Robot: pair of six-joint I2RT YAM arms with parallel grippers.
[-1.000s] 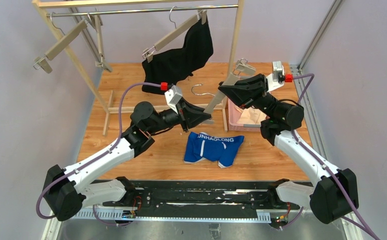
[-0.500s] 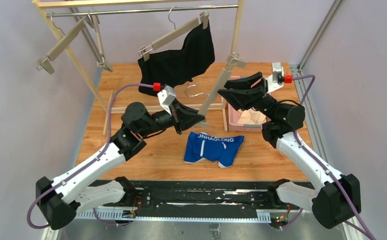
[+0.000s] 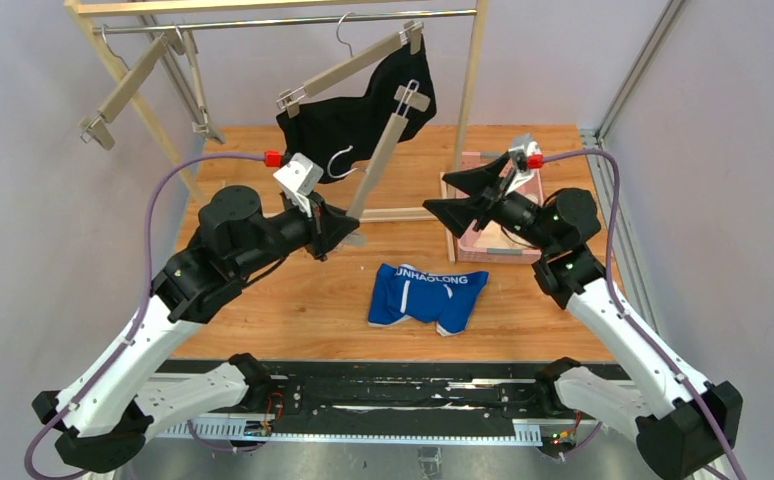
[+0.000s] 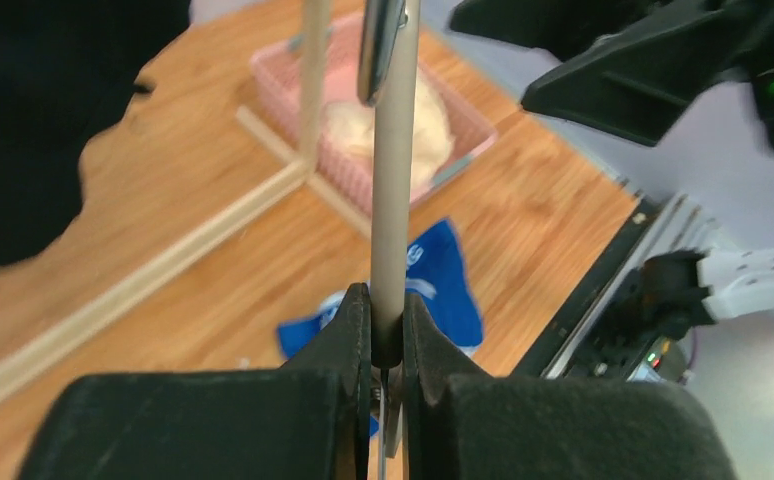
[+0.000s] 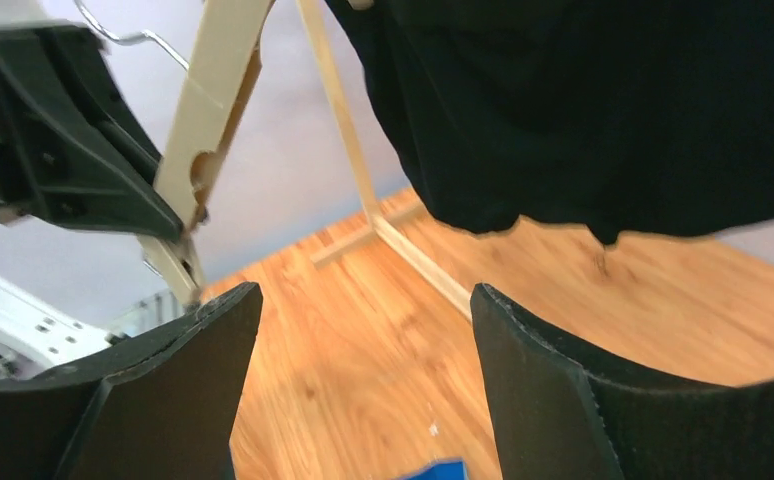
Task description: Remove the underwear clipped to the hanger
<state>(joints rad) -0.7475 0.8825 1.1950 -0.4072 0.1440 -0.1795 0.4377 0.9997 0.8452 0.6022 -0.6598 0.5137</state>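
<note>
The black underwear (image 3: 348,125) hangs clipped to a beige hanger (image 3: 348,62) on the rail; it fills the top of the right wrist view (image 5: 583,110). The blue underwear (image 3: 428,295) lies flat on the table. Cream underwear (image 4: 403,120) sits in the pink basket (image 3: 503,253). My left gripper (image 3: 348,228) is shut on the lower end of a bare beige hanger (image 3: 381,158), held up steeply in front of the black underwear; its bar (image 4: 393,180) rises from between the jaws. My right gripper (image 3: 443,197) stands open and empty to the hanger's right.
A wooden rack (image 3: 476,75) with a metal rail stands across the back of the table. Another bare hanger (image 3: 128,85) hangs at the rail's left end. The rack's floor bar (image 3: 403,213) runs across the table to the left of the basket.
My right gripper has opened and let go of the bare hanger, pulling back a little. My left arm has carried that hanger left and upward toward the rail.
</note>
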